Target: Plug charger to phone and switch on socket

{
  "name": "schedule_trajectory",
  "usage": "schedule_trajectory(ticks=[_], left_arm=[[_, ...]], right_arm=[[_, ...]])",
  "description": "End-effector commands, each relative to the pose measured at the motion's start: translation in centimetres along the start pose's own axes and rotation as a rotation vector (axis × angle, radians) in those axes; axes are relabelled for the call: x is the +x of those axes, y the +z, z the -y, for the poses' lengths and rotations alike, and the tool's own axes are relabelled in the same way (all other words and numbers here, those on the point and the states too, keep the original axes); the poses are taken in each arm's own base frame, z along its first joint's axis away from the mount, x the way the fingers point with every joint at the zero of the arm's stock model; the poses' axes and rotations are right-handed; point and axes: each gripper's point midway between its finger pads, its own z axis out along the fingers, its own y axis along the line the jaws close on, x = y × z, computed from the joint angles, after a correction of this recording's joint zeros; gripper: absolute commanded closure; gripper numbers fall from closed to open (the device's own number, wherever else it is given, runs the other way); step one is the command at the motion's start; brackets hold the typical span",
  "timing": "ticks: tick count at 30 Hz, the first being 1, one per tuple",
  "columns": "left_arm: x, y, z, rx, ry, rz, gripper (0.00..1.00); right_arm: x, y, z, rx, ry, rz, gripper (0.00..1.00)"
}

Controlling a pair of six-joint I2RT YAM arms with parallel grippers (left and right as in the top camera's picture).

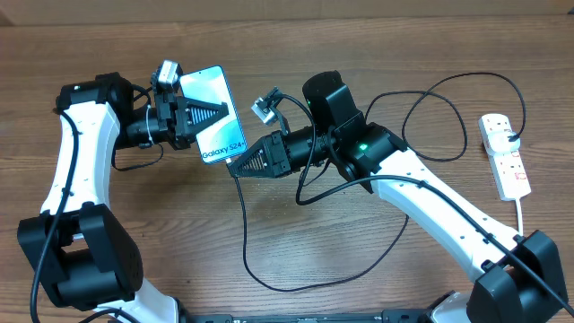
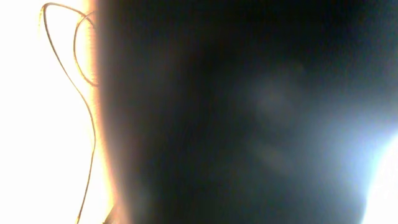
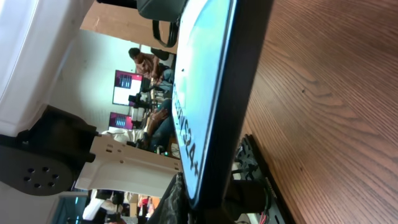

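Because the phone (image 1: 208, 86) sat almost against its lens, the left wrist view was nearly all dark blur. Only a thin cable curl (image 2: 94, 140) showed in the glare at its left, and which cable it was could not be told. The left hand (image 1: 215, 112) was pressed shut on the phone, holding it screen-up and tilted over the worktop (image 1: 359, 54). From the right wrist the phone appeared edge-on, its upper part cut off and its port out of sight. The right hand (image 1: 235, 168) lay just beside the phone's lower corner, fingers pressed together on the end of the charger (image 1: 244, 233), whose connector tip was too small to make out.

The worktop was brown wood grain. Beyond it, the right wrist view caught seated people (image 3: 146, 62) and lit screens (image 3: 126, 87), all blurred.

The charger looped across the near middle and curved away to the socket (image 1: 504, 154), which lay near the right edge, well apart from both hands. Bare wood ran along the far side.
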Motion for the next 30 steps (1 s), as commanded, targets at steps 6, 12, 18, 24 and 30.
schedule_trajectory(ticks=[6,12,18,24,30], left_arm=[[0.12,0.2,1.1,0.029,0.027,0.003,0.96],[0.18,0.2,0.92,0.019,0.026,-0.001,0.96],[0.17,0.2,0.92,0.019,0.027,-0.001,0.96],[0.15,0.2,0.91,0.019,0.049,0.0,0.96],[0.14,0.2,0.93,0.02,0.049,0.0,0.96]], right_arm=[[-1.08,-0.43,-0.45,0.011,-0.007,0.041,0.96],[-1.05,-0.39,-0.47,0.01,-0.001,0.04,0.96],[-1.02,-0.37,-0.48,0.01,0.004,0.039,0.96],[-1.01,-0.37,-0.48,0.009,0.038,0.039,0.96],[-0.98,-0.33,-0.5,0.008,0.049,0.038,0.96]])
